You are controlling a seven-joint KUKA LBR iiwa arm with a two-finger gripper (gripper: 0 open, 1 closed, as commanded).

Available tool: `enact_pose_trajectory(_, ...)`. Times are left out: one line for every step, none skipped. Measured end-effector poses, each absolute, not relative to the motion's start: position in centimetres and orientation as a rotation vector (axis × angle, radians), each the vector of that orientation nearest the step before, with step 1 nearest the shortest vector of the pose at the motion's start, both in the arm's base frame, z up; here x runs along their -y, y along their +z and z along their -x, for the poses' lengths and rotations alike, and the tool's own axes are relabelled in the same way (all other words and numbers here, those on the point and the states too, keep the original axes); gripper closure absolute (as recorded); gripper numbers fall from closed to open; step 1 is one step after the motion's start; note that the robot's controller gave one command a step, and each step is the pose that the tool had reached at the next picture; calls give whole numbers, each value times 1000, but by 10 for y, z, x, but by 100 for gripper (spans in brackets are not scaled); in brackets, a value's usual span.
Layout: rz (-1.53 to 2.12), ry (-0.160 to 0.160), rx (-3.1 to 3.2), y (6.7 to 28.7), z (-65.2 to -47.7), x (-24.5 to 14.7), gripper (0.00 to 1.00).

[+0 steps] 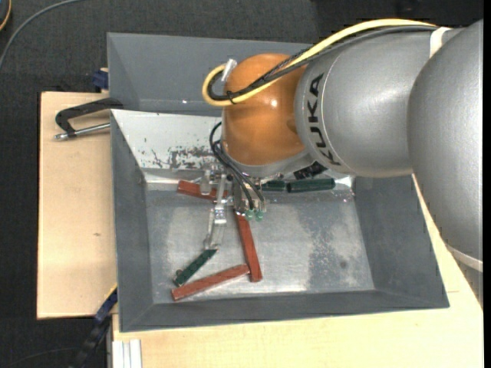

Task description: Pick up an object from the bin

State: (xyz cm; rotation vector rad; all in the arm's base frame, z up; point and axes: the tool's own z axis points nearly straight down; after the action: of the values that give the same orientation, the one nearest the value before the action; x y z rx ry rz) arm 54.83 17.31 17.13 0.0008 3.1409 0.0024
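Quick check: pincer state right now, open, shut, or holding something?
Pincer: cannot be told; it is down near the middle of the bin, by the top end of a red-brown stick.

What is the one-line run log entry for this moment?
gripper low in bin centre | nearest: red-brown stick | grasp: unclear

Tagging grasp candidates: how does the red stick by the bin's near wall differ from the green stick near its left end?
The red stick is clearly longer than the green stick. The green stick slants steeper across the view than the red stick. Both are slim, straight and lie flat on the bin floor.
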Motion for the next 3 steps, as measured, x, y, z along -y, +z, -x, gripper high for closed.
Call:
enact_pose_trajectory(111, -3, -3147, 67, -516, -119, 0)
enact_pose_trajectory(53, -2, -3143, 71, -507, -51, 0)
enact_pose_trajectory(729, 2, -3053, 71, -494, -83, 0)
